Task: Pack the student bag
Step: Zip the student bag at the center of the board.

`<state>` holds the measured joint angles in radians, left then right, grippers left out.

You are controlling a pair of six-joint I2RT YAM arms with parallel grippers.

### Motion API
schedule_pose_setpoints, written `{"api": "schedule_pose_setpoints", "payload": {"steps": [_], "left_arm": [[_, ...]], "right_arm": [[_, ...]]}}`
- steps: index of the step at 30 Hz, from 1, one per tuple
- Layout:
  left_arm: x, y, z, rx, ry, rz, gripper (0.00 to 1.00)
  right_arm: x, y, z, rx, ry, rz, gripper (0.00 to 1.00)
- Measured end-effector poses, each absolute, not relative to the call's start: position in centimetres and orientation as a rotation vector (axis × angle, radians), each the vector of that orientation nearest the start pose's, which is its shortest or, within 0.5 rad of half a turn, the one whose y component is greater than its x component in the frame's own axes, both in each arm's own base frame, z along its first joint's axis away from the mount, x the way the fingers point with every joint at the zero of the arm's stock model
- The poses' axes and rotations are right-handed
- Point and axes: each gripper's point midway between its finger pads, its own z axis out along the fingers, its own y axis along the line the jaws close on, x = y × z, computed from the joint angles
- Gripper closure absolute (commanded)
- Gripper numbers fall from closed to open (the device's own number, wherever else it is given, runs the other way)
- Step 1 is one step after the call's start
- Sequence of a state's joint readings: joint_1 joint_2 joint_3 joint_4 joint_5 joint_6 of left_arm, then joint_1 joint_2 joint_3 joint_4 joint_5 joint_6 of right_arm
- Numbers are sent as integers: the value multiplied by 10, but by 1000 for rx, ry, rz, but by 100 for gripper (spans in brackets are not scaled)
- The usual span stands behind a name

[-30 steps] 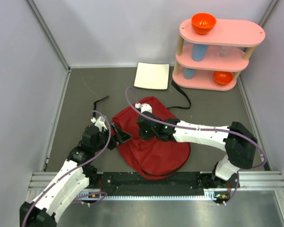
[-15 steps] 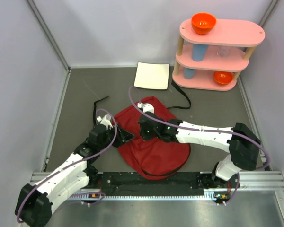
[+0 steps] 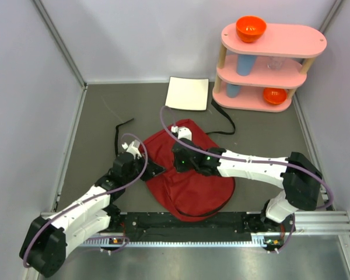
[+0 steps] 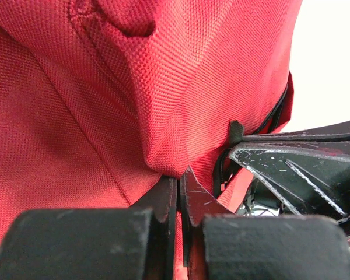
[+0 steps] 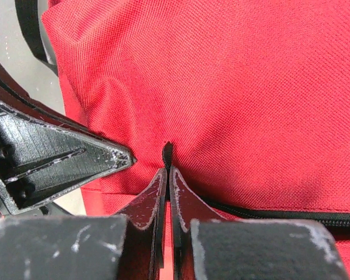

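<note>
The student bag [image 3: 192, 178], a dark red fabric backpack, lies flat on the grey table between my two arms. My left gripper [image 3: 156, 170] is at the bag's left edge; in the left wrist view its jaws [image 4: 178, 176] are shut on a raised fold of the red fabric [image 4: 163, 87]. My right gripper [image 3: 177, 161] sits just right of it on the bag's upper left. The right wrist view shows it [image 5: 167, 170] shut on a small black zipper pull tab [image 5: 168, 153], with the black zipper line [image 5: 280, 214] running right. The two grippers' tips are close together.
A white flat pad [image 3: 187, 93] lies at the back centre. A pink three-tier shelf [image 3: 268, 58] at the back right holds orange bowls [image 3: 251, 27] and blue cups [image 3: 245, 64]. Black straps [image 3: 123, 125] trail left and behind the bag [image 3: 224, 119]. Grey walls enclose the table.
My left gripper has moved slightly right at the bag's left edge and closed from open onto a fold of fabric. The right gripper has stayed shut in nearly the same place.
</note>
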<state>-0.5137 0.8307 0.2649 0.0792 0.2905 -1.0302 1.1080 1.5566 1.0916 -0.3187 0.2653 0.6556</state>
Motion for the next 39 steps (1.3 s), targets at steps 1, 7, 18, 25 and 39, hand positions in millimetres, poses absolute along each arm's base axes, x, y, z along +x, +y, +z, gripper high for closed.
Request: {"api": "schedule_pose_setpoints", "payload": {"steps": [1, 7, 18, 25, 39], "left_arm": [[199, -209, 100, -379, 2250, -1190, 100], [200, -206, 105, -314, 2230, -1153, 100], [198, -201, 115, -243, 2186, -1132, 100], [196, -194, 117, -243, 2180, -1124, 100], [194, -184, 115, -260, 2202, -1111, 100]], "right_arm": [[206, 362, 121, -401, 2354, 557, 100], [220, 345, 118, -319, 2351, 547, 100], [241, 312, 127, -230, 2309, 528, 100], [258, 280, 119, -132, 2312, 478, 100], [307, 218, 118, 77, 2277, 381, 100]]}}
